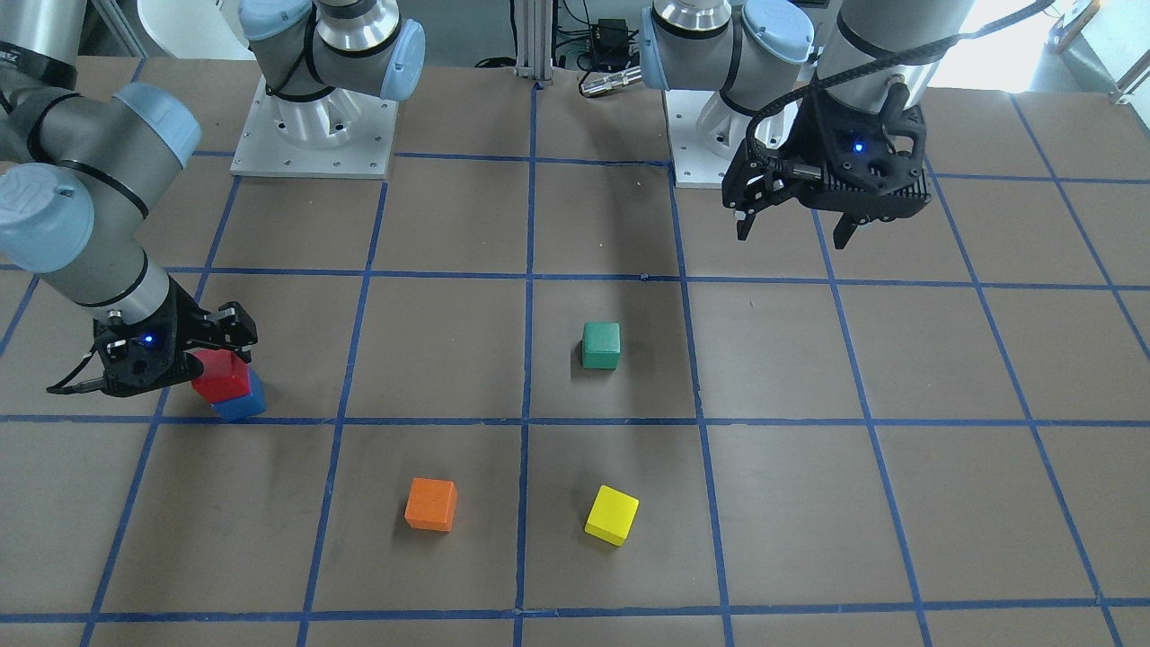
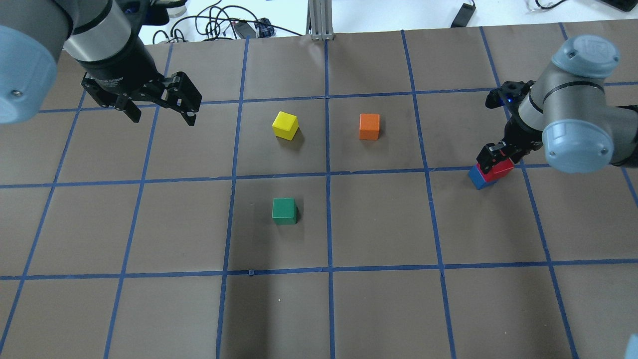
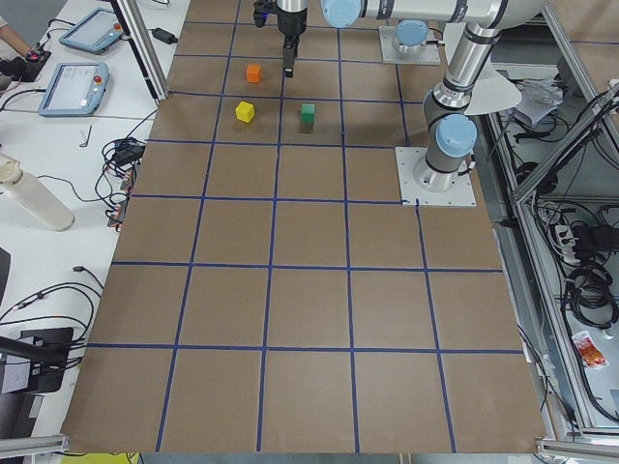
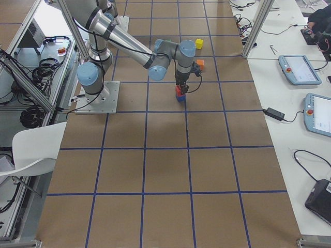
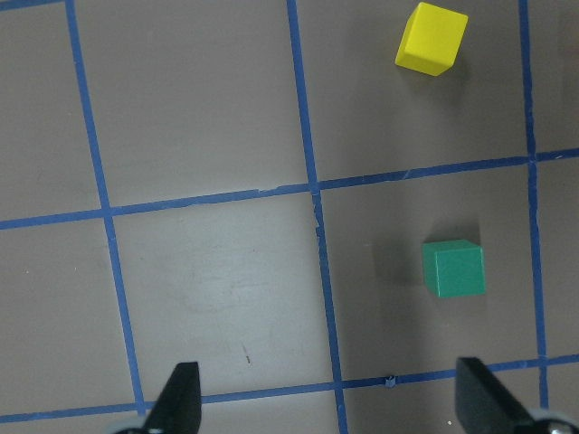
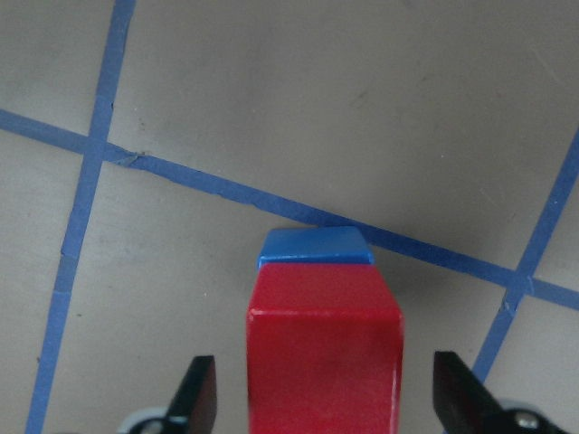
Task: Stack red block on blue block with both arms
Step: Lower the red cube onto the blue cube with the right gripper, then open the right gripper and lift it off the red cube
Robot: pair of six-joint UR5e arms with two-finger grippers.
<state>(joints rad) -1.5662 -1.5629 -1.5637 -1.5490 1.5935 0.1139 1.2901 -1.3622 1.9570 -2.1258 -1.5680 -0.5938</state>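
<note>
Right gripper [image 6: 323, 384]: spread wide, down at block height, straddling the red block [image 1: 220, 376]. The right wrist view shows a gap between each finger [image 6: 194, 398] and the block's side faces, so nothing is pinched.
Left gripper [image 2: 163, 118]: spread wide, holding nothing, hanging above bare table [image 2: 379, 309], well apart from the stack.
Red block, place: on top of the blue block [image 1: 241, 404], flat face down, well in from the table's end on the robot's right.
Red block, heading: a cube, so no long axis; its edges run at a slant to the tape grid.
Blue block: on the table, just beside a tape line, only a strip showing under the red.
Others: green block [image 1: 600, 346], orange block [image 1: 430, 504] and yellow block [image 1: 612, 515], each alone mid-table.
</note>
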